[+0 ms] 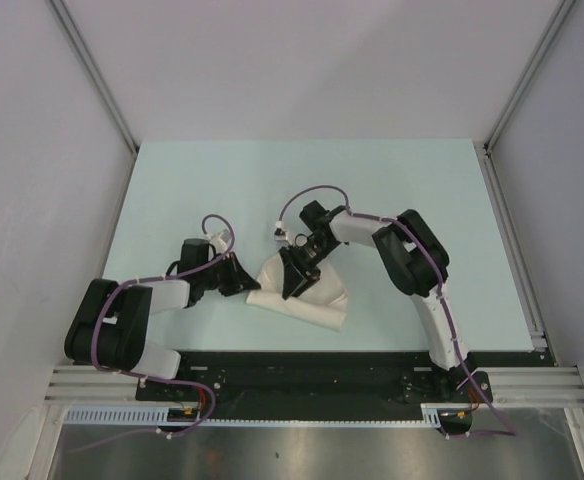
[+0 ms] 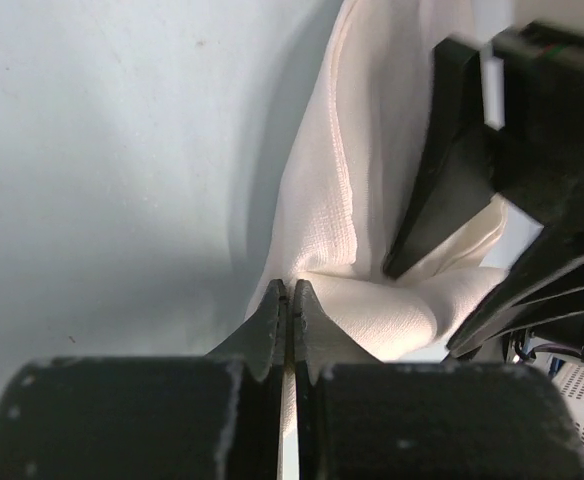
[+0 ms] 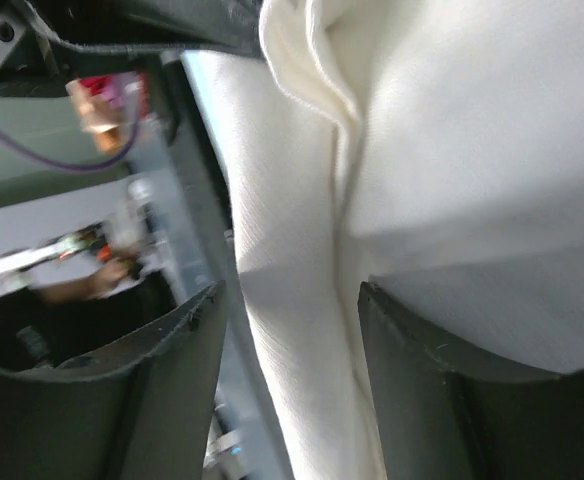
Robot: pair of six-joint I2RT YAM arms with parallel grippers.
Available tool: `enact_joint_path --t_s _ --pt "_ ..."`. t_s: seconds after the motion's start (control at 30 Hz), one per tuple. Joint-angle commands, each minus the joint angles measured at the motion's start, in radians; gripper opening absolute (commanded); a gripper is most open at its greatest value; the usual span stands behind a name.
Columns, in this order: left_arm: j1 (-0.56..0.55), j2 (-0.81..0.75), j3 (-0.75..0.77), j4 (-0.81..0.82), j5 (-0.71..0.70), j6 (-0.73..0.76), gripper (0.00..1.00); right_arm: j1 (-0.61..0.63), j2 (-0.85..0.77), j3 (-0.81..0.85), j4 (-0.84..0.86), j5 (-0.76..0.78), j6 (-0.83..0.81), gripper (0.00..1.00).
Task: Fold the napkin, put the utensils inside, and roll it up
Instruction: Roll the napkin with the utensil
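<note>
Your left end effector is pinched together on the napkin's left edge. The napkin lies bunched on the desk between both arms. Your right end effector has its jaws apart, straddling a raised fold and hiding the cloth's middle from above. The background in the right wrist view is blurry.

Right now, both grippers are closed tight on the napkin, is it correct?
Only the left gripper is closed on the napkin. The right gripper has its jaws apart with cloth between them, as the right wrist view shows.
</note>
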Motion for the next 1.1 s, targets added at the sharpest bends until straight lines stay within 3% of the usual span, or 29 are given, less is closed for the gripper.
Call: enact_joint_path --t_s 0.0,0.27,0.43,0.63,1.07 --pt "-0.003 0.006 0.017 -0.039 -0.007 0.022 0.00 -0.025 -0.174 -0.003 0.105 0.238 0.024 0.62" --pt "-0.002 0.018 0.031 -0.057 -0.029 0.028 0.00 0.103 -0.522 -0.265 0.407 0.721 -0.030 0.69" --pt "0.000 0.033 0.044 -0.071 -0.036 0.034 0.00 0.298 -0.627 -0.403 0.491 1.002 -0.114 0.69" --pt "0.000 0.049 0.055 -0.069 -0.035 0.034 0.00 0.384 -0.600 -0.419 0.512 1.085 -0.137 0.68" --pt "0.000 0.053 0.060 -0.071 -0.032 0.036 0.00 0.393 -0.488 -0.379 0.462 1.039 -0.162 0.59"
